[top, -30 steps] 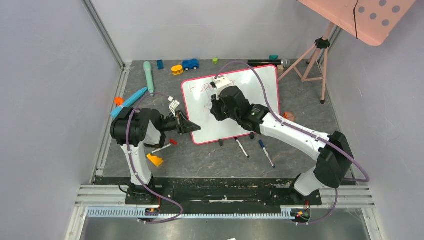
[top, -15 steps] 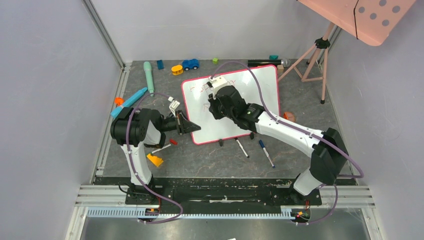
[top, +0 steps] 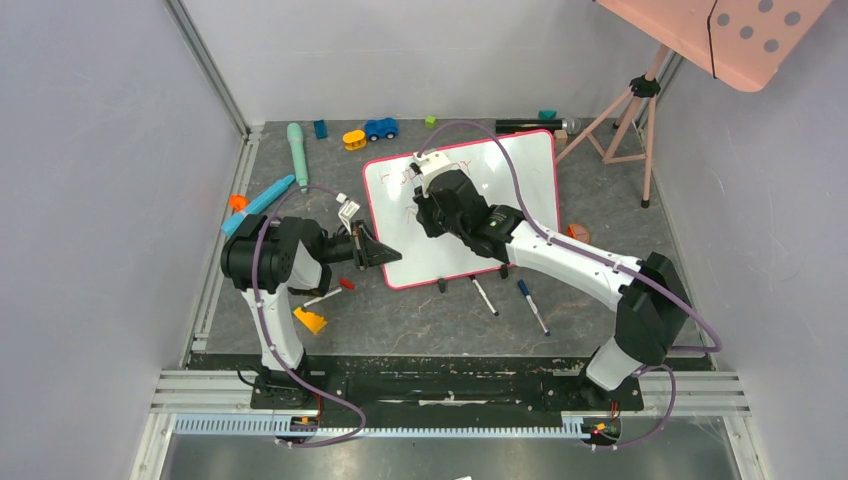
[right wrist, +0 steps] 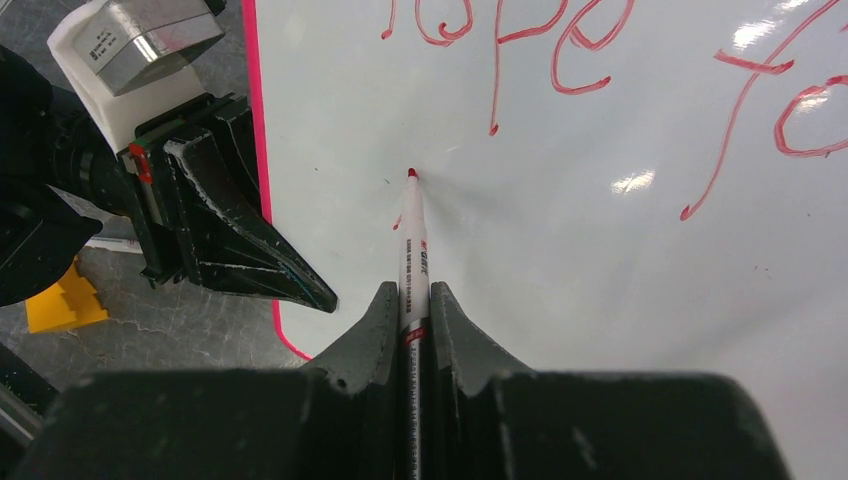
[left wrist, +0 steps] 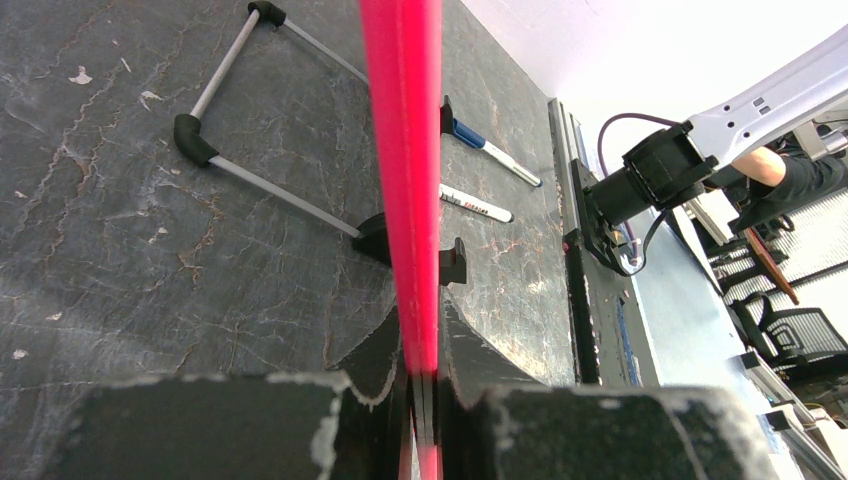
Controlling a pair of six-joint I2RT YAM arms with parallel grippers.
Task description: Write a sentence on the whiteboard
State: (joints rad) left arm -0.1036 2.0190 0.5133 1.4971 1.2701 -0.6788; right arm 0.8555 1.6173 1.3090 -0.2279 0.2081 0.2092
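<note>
The whiteboard (top: 520, 180), glossy white in a red-pink frame, stands tilted on the table. My left gripper (top: 385, 254) is shut on its left frame edge (left wrist: 405, 150), which runs up between the jaws (left wrist: 421, 322). My right gripper (top: 424, 203) is shut on a red marker (right wrist: 412, 250). The marker's tip (right wrist: 411, 173) touches or nearly touches the board (right wrist: 600, 260), below the first line, near the left edge. Of the sentence, red "rope" (right wrist: 500, 40) and the start of a following word (right wrist: 780, 100) show. My right arm hides part of the writing in the top view.
Two loose markers (top: 484, 296) (top: 532, 306) lie in front of the board. Toys lie at the back and left: a blue car (top: 381, 128), a green tube (top: 297, 150), a yellow piece (top: 310, 320). A pink perforated panel (top: 730, 35) on a tripod (top: 630, 120) stands at the right.
My right gripper has moved slightly left across the board with the marker. The left arm and the board have not moved.
</note>
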